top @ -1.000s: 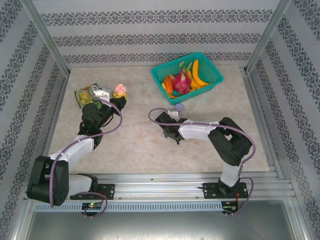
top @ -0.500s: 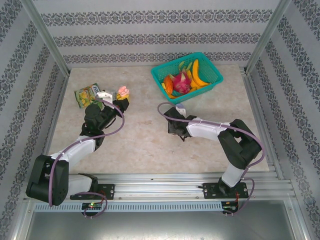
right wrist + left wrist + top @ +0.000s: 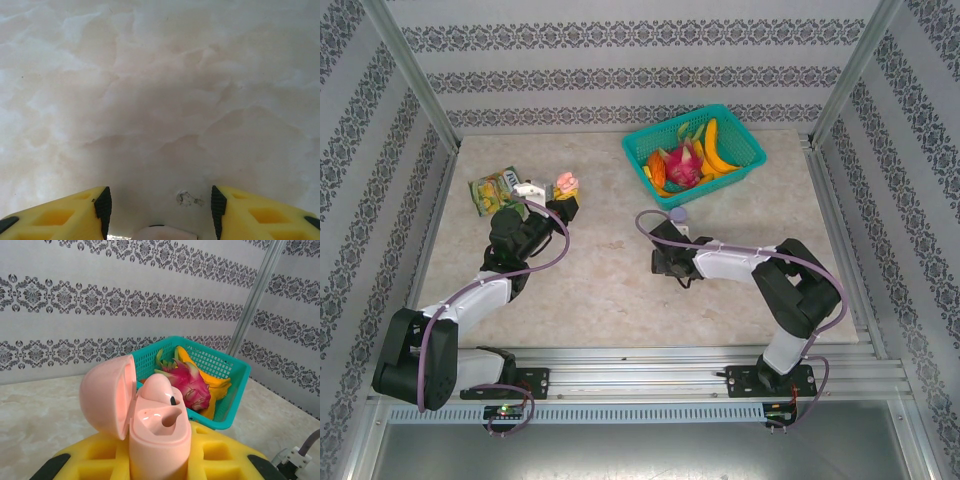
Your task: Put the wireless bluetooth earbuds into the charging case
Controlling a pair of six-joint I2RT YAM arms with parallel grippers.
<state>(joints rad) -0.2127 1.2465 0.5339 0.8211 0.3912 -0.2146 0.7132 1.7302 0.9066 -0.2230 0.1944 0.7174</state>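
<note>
Marble-look counter (image 3: pixel 600 290), top view: the left arm is reaching toward the far left with its elbow folded low. Its end effector (image 3: pixel 563 203) is clamping a pink charging case (image 3: pixel 564 181), holding it upright above the counter. The right arm is doubling back from a raised elbow, forearm lying leftward, end effector (image 3: pixel 667 265) pointing down at mid-counter. A small lilac round case (image 3: pixel 678 214) is sitting just beyond that wrist. A teal basket (image 3: pixel 672 129) at the far side is holding a dragon fruit (image 3: pixel 682 165), bananas (image 3: pixel 717 148) and other fruit. A green snack packet (image 3: pixel 490 190) is lying beside the left end effector; its print is too small to read.

Left wrist view: yellow fingers (image 3: pixel 95 460) are gripping the pink charging case at its base, with the lid (image 3: pixel 107 395) standing open to the left. One pale pink earbud (image 3: pixel 159 387) is sitting in the far socket. The near socket (image 3: pixel 167 417) is showing empty. The teal basket is standing behind.

Right wrist view: yellow fingers (image 3: pixel 240 210) are standing apart over bare counter. A pale rounded shape (image 3: pixel 156 231) is showing at the bottom edge; cannot tell what it is.
</note>
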